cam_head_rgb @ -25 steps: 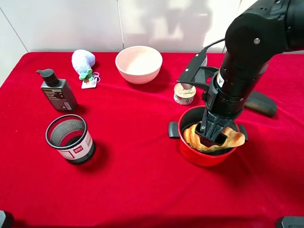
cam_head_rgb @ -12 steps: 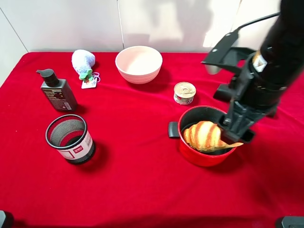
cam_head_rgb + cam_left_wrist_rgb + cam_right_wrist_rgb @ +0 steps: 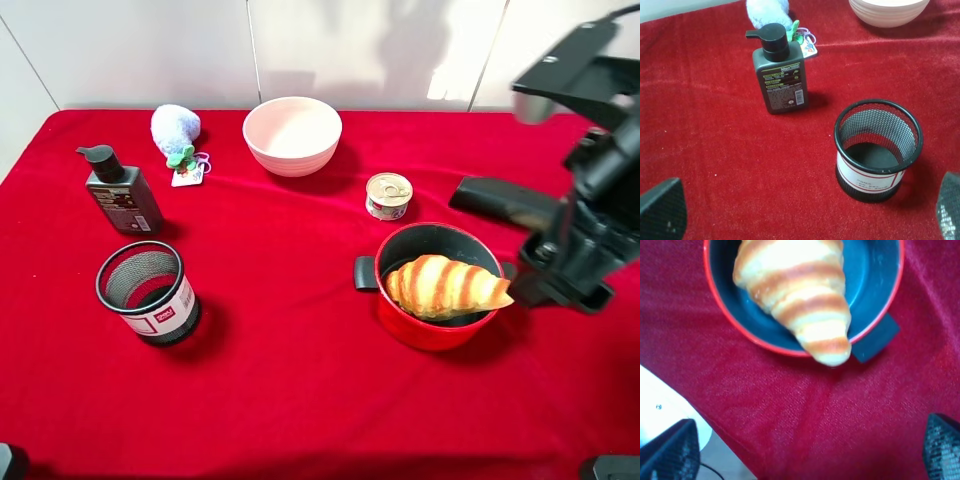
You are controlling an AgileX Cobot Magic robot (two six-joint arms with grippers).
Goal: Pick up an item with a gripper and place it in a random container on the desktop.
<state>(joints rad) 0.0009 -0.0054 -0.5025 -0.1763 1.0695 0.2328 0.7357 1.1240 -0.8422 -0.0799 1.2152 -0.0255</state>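
Note:
The golden-brown croissant (image 3: 445, 286) lies in the round red pot (image 3: 428, 334) on the red cloth desktop (image 3: 300, 380), with its right tip sticking out over the rim. In the right wrist view the croissant (image 3: 797, 300) fills much of the pot (image 3: 722, 315), and its tip hangs over the rim beside a black handle (image 3: 876, 337). My right gripper (image 3: 570, 285) is open and empty, just to the right of the pot and above the cloth; it also shows in the right wrist view (image 3: 805, 452). My left gripper (image 3: 805, 212) is open and empty, near the black mesh cup (image 3: 878, 145).
A small metal tin can (image 3: 388, 196) stands just behind the pot, and a pale pink bowl (image 3: 292, 134) stands at the back. A mesh cup (image 3: 148, 292), a dark pump bottle (image 3: 122, 194) and a pale blue plush toy (image 3: 176, 130) are on the left. A black oblong object (image 3: 505, 202) lies at the right.
My right gripper has let go of the croissant and moved up and to the right, away from the pot. The croissant stays in the pot.

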